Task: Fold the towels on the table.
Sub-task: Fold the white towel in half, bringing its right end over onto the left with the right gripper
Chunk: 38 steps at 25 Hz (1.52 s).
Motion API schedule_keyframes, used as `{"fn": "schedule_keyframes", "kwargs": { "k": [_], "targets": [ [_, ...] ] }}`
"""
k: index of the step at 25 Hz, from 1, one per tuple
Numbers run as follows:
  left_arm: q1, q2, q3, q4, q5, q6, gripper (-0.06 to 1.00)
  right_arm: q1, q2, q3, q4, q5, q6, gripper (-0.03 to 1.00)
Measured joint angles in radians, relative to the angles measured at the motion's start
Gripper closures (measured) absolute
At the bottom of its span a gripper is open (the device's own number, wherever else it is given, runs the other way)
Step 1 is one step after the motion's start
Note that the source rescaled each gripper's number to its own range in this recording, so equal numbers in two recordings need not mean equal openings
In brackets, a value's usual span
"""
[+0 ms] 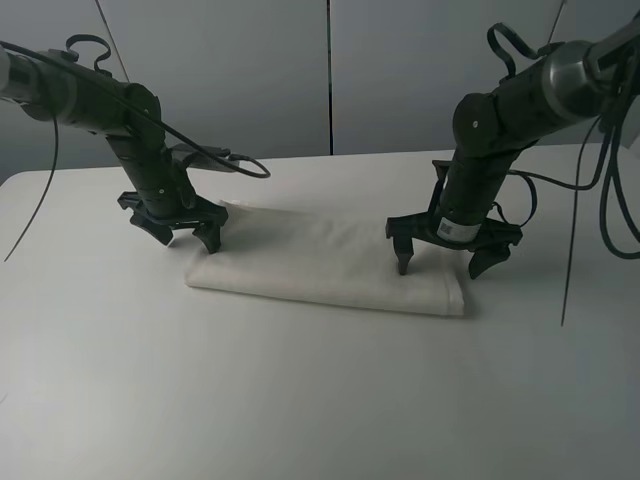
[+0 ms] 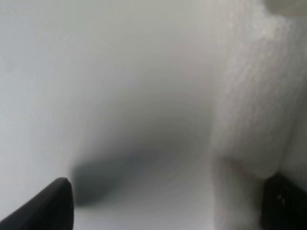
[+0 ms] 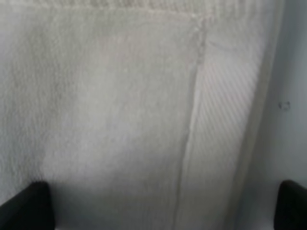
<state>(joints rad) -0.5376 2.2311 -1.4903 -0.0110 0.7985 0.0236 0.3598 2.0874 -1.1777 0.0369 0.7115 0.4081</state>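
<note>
As both claws hang spread and empty over its ends, the white towel is seen lying in a long folded strip near the middle of the table, with the left gripper at one end and the right gripper at the other. Should the jaws be closed unevenly, only the top layer could be pinched and the fold dragged askew. The left claw, set half over bare tabletop, could miss the cloth altogether. No containers are seen.

table: plain matte white | on it: folded white towel, lying flat
</note>
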Motion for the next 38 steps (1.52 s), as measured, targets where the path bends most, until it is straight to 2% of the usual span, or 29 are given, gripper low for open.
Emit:
{"fn": "schedule_keyframes", "kwargs": {
  "k": [1, 2, 4, 6, 7, 21, 27, 38],
  "targets": [
    [0.000, 0.000, 0.000, 0.000, 0.000, 0.002, -0.05, 0.000, 0.002, 0.000, 0.000, -0.003, -0.005, 0.06],
    [0.000, 0.000, 0.000, 0.000, 0.000, 0.002, -0.05, 0.000, 0.001, 0.000, 0.002, -0.010, -0.007, 0.18],
    [0.000, 0.000, 0.000, 0.000, 0.000, 0.002, -0.05, 0.000, 0.005, 0.000, 0.022, -0.030, -0.009, 0.49],
    [0.000, 0.000, 0.000, -0.004, 0.000, 0.002, -0.05, 0.007, 0.007, -0.004, 0.056, -0.046, -0.017, 0.89],
    [0.000, 0.000, 0.000, -0.004, 0.000, 0.002, -0.05, 0.011, 0.007, -0.004, 0.056, -0.048, -0.023, 0.93],
    [0.000, 0.002, 0.000, -0.004, 0.000, 0.008, -0.05, 0.011, 0.003, -0.004, 0.060, -0.049, -0.055, 0.93],
    [0.000, 0.002, 0.000, -0.005, 0.002, 0.014, -0.05, 0.011, -0.057, 0.000, 0.091, -0.013, -0.112, 0.93],
    [0.000, 0.002, 0.000, -0.005, 0.002, 0.022, -0.05, 0.009, -0.167, 0.000, 0.357, 0.024, -0.305, 0.93]
  ]
}}
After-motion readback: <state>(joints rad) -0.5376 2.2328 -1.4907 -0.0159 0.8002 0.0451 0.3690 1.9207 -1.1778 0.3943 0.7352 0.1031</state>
